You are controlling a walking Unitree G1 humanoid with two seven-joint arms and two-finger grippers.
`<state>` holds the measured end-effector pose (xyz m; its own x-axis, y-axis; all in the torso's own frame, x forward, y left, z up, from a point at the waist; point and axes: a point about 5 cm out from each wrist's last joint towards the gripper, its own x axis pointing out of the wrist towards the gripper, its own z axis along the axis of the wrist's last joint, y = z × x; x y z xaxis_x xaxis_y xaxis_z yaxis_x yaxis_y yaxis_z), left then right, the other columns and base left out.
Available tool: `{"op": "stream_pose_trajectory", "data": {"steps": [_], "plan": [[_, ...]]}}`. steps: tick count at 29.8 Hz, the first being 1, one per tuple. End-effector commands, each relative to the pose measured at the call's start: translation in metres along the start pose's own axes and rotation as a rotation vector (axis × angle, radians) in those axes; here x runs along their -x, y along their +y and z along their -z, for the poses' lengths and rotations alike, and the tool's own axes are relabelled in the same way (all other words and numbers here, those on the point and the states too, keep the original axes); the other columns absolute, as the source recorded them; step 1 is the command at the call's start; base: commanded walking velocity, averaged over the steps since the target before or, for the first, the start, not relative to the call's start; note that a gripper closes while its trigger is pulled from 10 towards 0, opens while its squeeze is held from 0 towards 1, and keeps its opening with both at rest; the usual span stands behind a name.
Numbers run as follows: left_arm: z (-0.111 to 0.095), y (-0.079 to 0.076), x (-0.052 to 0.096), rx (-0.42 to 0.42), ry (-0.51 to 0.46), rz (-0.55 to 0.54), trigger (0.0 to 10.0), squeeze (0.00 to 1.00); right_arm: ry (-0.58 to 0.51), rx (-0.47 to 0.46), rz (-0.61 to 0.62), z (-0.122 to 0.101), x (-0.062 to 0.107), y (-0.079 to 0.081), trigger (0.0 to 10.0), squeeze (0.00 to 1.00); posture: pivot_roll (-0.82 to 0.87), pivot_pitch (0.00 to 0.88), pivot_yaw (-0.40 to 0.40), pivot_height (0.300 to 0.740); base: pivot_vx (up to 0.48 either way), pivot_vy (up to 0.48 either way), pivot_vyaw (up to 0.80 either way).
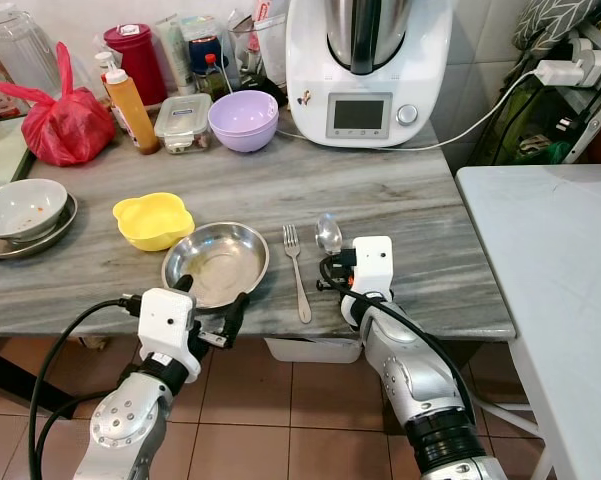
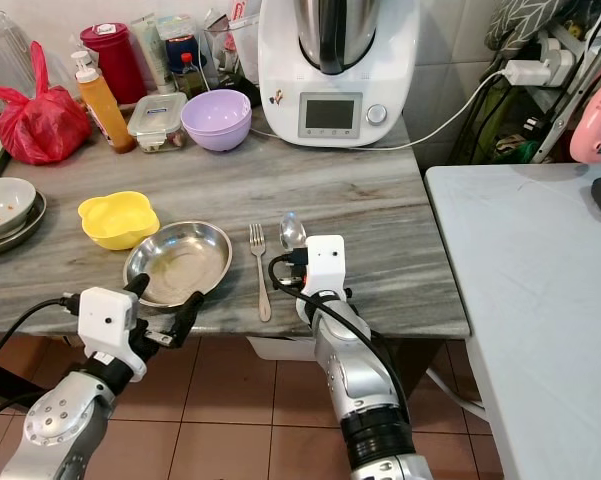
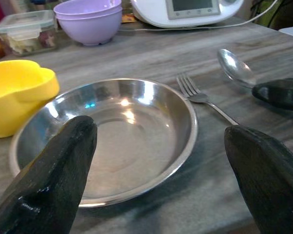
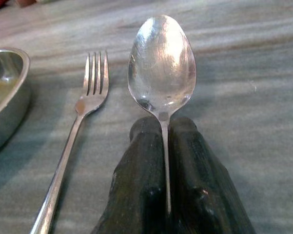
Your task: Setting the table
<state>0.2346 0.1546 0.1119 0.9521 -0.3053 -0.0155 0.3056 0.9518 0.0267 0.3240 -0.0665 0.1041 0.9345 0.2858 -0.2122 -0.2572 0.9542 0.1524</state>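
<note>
Place setting inspected against the stainless steel plate (image 1: 216, 262) as reference. The fork (image 1: 296, 270) lies just to the right of the plate, tines pointing away from the table edge. The spoon (image 4: 162, 68) lies just beyond the fork, on the side away from the plate, bowl upward and roughly parallel to it. The right gripper (image 4: 166, 161) is closed tight on the spoon handle, fingers pinching it from both sides. The left gripper (image 3: 156, 161) stands at the plate's near rim with fingers spread wide, holding nothing.

Judgement: the spoon is being set down. Recommended practice: lower until the handle rests flat on the table, keep it parallel to the fork, part the fingers gently, withdraw straight back without nudging either utensil.
</note>
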Motion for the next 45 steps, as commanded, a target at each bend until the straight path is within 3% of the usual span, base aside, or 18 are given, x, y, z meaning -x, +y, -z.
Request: {"op": "stream_pose_trajectory", "data": {"steps": [1,13,14,15,16,34,45], "plan": [[0.0,0.001,0.001,-0.005,0.008,0.004,10.0,0.0,0.066,-0.011,0.026,0.014,0.0,-0.001,10.0,0.0,-0.04,0.112,0.1,0.74,0.0,0.0,0.0],[0.0,-0.002,0.001,-0.005,0.015,0.021,10.0,0.0,0.094,-0.049,0.017,0.013,-0.008,0.012,10.0,0.01,-0.04,0.115,0.1,0.74,0.0,0.0,0.0],[0.0,-0.002,0.001,-0.005,0.014,0.021,10.0,0.0,0.095,-0.05,0.018,0.013,-0.008,0.012,10.0,0.09,-0.04,0.115,0.1,0.74,0.0,0.0,0.0],[0.0,-0.002,0.001,-0.005,0.015,0.022,10.0,0.0,0.098,-0.056,0.026,0.014,-0.008,0.012,10.0,0.25,-0.04,0.115,0.1,0.74,0.0,0.0,0.0],[0.0,-0.002,0.001,-0.005,0.015,0.022,10.0,0.0,0.1,-0.064,0.019,0.014,-0.008,0.012,10.0,1.0,-0.04,0.115,0.099,0.74,0.0,0.0,0.0],[-0.001,-0.003,-0.001,-0.008,0.013,0.034,10.0,0.0,0.107,-0.093,-0.013,0.015,-0.008,0.012,10.0,1.0,-0.04,0.111,0.101,0.74,0.0,0.0,0.0],[-0.001,-0.003,-0.004,-0.006,0.003,0.03,10.0,0.0,-0.146,0.083,-0.007,-0.035,-0.004,0.005,10.0,1.0,-0.05,0.104,0.093,0.74,0.0,0.0,0.0]]}}
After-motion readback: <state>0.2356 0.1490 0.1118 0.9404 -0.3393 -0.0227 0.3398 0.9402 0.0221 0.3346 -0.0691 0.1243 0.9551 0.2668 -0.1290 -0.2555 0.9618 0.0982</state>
